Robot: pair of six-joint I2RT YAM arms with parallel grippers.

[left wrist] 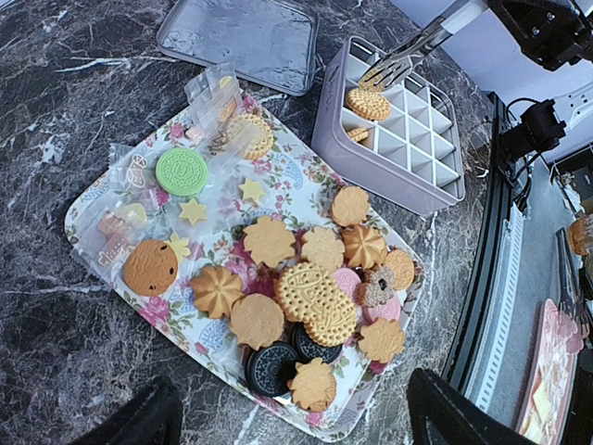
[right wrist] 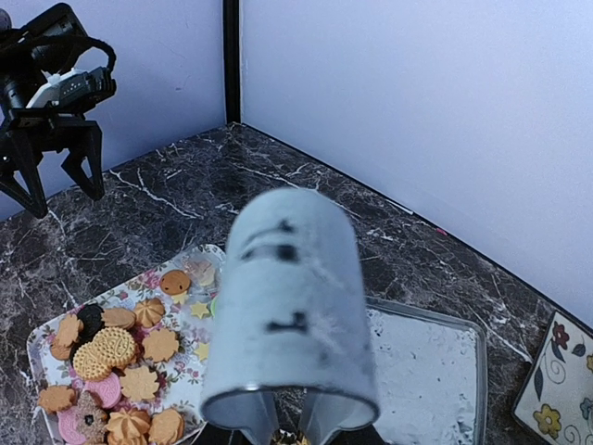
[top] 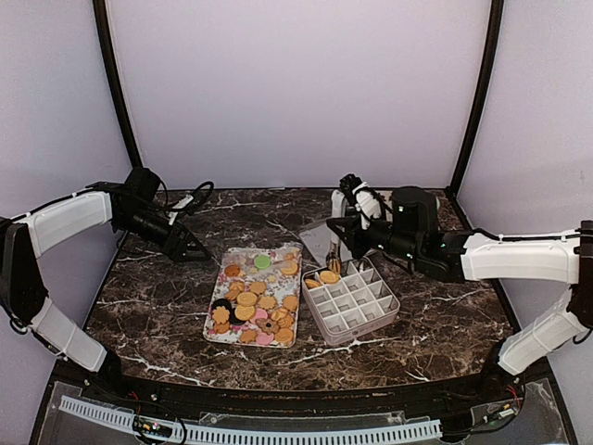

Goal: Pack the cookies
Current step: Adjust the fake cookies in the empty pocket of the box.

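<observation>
Tabletop (top: pixel 153 297) stretches wide left of the floral tray (top: pixel 215 336). The left hand (top: pixel 195 250) is spread, near the tray's upper-left corner. Cookies (left wrist: pixel 306 287) crowd the tray, with a couple in the divided box's (left wrist: pixel 371 158) upper-left cells, where the right hand (top: pixel 345 236) pinches tongs (left wrist: pixel 417 46).

Soft, even light fills the enclosure, washing the walls (top: pixel 296 93) a flat lilac and leaving only faint shadows around the floral tray (top: pixel 243 255) on the dark marble table (top: pixel 157 297). From the left wrist, the cookies (left wrist: pixel 315 297) are crisp, the metal tongs (left wrist: pixel 408 54) glint, and lines bow toward the frame's right edge. From the right wrist, a pale cylinder (right wrist: pixel 292 297), possibly the tongs' wrapped handle, looms badly out of focus; the clear lid (right wrist: pixel 426 362) shows a dull sheen.
</observation>
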